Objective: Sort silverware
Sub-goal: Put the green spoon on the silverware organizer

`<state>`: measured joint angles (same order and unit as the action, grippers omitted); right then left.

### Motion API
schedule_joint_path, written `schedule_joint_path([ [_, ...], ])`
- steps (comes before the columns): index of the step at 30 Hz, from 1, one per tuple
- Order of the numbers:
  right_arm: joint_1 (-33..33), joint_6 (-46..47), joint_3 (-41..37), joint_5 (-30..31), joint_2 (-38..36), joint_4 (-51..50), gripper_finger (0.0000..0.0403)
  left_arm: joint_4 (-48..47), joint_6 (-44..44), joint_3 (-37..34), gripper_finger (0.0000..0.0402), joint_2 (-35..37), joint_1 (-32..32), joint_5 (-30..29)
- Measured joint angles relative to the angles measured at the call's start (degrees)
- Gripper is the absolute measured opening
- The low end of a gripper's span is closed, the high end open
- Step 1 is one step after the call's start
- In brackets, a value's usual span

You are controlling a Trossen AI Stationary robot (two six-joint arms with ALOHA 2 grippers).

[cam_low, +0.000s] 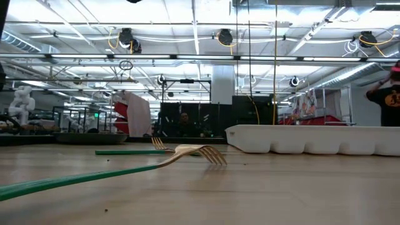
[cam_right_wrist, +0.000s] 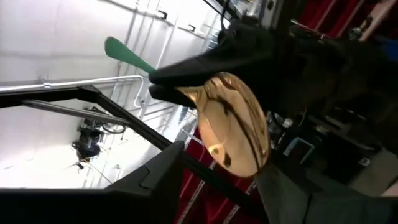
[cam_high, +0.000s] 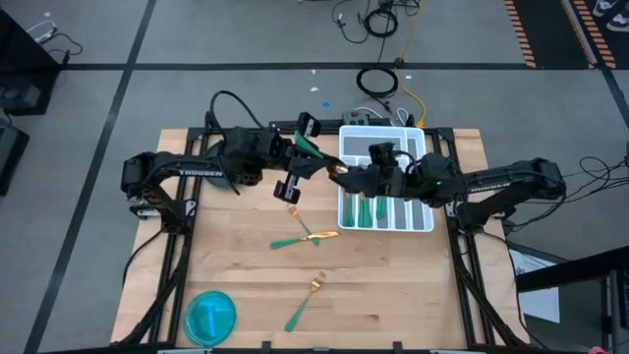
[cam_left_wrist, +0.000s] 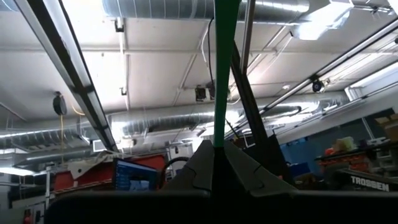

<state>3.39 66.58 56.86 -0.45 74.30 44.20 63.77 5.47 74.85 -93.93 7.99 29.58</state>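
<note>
Hovering left claw (cam_high: pixel 307 169) clamps spoon (cam_high: pixel 316 157) beside tray's (cam_high: pixel 425 225) left edge.

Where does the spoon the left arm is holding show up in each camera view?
High view: the spoon hangs between the two arms, its bowl at the right gripper, beside the white tray.
Low view: not in it; the tray and forks are on the table.
Left wrist view: green handle rising from the fingers.
Right wrist view: gold bowl, centre.
Shared landmark: the tray.
</note>
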Motion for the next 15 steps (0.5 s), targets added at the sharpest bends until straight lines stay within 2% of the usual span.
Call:
schedule_joint_path([
  [7, -0.1, -1.7, 0.0, 0.6, 0.0, 1.4, 0.0168, 0.1, 0.0, 0.0, 0.0012, 0.0, 0.6, 0.0],
  [15, -0.9, -2.3, 0.0, 0.6, 0.0, 0.4, 0.0099, 0.3, 0.0, 0.0, 0.0012, 0.0, 0.9, 0.0],
])
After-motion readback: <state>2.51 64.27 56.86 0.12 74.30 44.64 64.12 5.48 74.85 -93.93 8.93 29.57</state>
